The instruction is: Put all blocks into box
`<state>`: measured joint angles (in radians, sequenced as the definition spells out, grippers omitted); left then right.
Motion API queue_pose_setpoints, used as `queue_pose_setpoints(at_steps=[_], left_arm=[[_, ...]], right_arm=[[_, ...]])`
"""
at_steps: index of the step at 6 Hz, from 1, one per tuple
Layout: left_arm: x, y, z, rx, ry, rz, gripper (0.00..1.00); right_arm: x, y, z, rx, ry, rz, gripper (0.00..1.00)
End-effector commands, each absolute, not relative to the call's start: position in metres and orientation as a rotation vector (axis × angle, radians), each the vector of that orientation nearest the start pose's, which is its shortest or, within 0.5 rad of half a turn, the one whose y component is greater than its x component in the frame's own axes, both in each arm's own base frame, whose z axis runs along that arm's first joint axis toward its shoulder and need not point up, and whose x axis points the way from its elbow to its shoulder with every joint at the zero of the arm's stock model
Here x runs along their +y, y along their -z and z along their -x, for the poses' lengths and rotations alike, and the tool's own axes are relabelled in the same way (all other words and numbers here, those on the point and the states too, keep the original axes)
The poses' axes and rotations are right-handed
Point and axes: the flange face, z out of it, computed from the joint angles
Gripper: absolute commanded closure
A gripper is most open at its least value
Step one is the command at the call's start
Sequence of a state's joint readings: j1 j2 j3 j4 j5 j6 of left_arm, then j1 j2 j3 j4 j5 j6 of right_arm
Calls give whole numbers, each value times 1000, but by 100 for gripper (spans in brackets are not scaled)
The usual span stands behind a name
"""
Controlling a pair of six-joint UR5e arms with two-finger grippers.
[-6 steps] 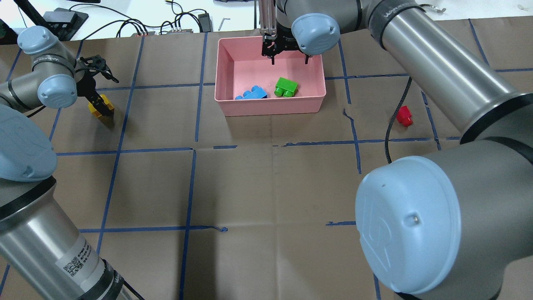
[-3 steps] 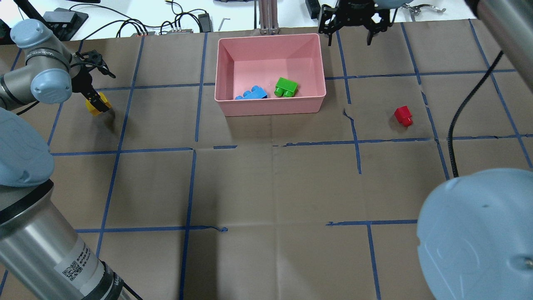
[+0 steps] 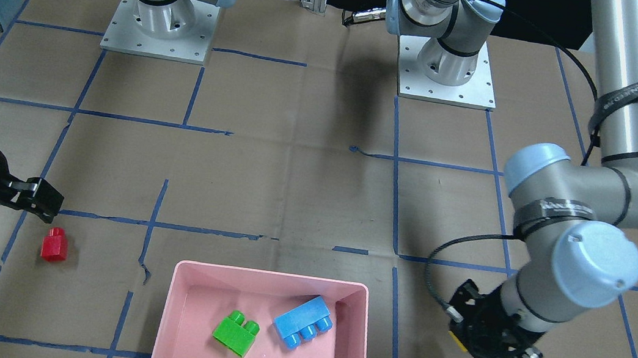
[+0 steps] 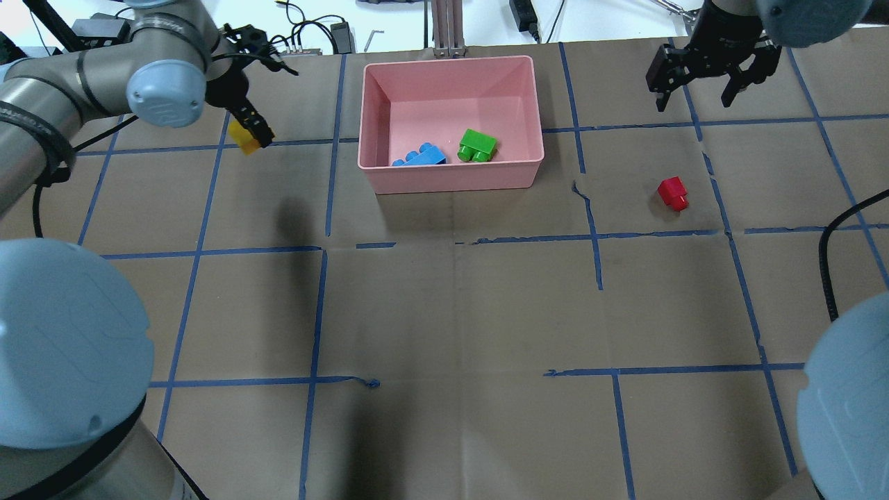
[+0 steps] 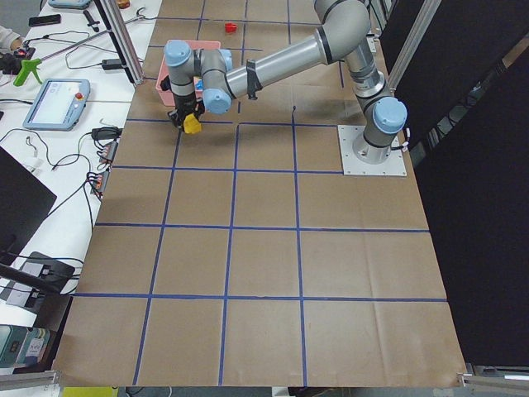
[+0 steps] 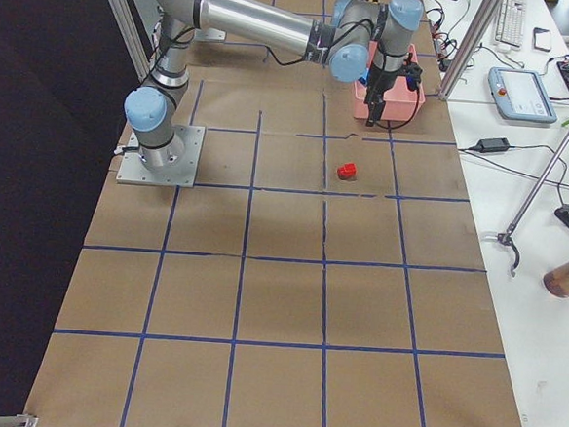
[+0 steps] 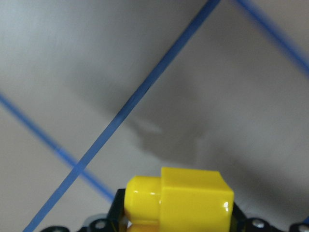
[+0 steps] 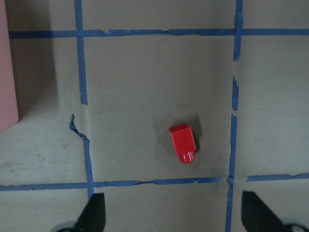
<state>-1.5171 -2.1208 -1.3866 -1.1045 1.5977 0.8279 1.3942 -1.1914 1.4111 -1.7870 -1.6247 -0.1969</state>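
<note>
The pink box [image 4: 451, 182] stands at the far middle of the table and holds the blue block [image 4: 420, 155] and the green block [image 4: 476, 145]; both also show in the front view, blue [image 3: 303, 322] and green [image 3: 236, 332]. My left gripper [image 4: 251, 130] is shut on the yellow block [image 4: 244, 137] and holds it above the table, left of the box; the block shows at the bottom of the left wrist view [image 7: 178, 200]. The red block [image 4: 674, 192] lies on the table right of the box. My right gripper [image 4: 693, 96] is open and empty above and beyond it, and the right wrist view shows the red block [image 8: 183, 143] below.
Brown paper with blue tape lines covers the table [image 4: 451, 312]. Cables and small devices [image 4: 298, 38] lie past the far edge. A metal post [image 4: 448, 28] stands just behind the box. A black cable [image 4: 830, 243] hangs from my right arm.
My left gripper has lifted the yellow block and carried it right, toward the box. My right gripper has moved from over the box to the right, above the red block.
</note>
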Motion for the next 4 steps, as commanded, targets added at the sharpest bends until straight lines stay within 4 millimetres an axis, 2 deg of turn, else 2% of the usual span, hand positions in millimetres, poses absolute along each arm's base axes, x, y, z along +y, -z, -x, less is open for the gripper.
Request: queue_pose_setpoints(at_steps=[1,2,3,4], left_arm=[[-683,-309,206,3018,214,-720,69],[-691,-294,221,3036,272,-659,69],[-699,-274,250,3134,362,-635,68],[-699,-262,281,3159,354,-590,60]], right_arm=[[-640,-303,3,3182,4,330,1],[-638,-268,2,3142,-71,498,1],[-645,-243,7,3115,-105,581,1],[-652,-218,19,3111,-92,618,1]])
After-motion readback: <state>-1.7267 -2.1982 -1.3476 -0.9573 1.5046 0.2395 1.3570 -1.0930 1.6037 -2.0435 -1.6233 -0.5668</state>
